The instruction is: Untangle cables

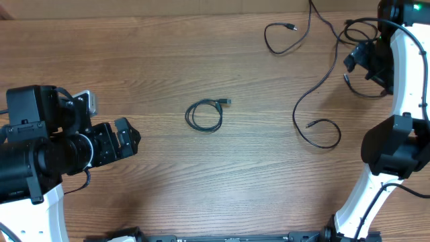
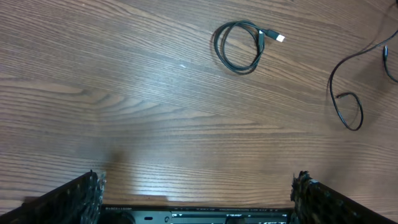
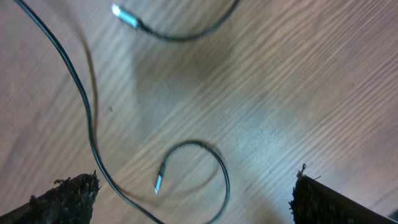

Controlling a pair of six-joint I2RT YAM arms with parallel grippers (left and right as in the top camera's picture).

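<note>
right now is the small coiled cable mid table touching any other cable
No, the coiled cable lies by itself, with bare tabletop between it and the nearest long cable.

White arm links (image 1: 405,64); bulky black joint housings (image 1: 395,146)

black cables (image 1: 203,115), wood-grain brown table (image 1: 168,54)

Smooth wood-grain table (image 1: 201,175) with slight sheen, thin matt black cables (image 2: 259,46) with shiny metal plugs (image 2: 279,38), rough-textured black fingers (image 2: 74,199)
</note>
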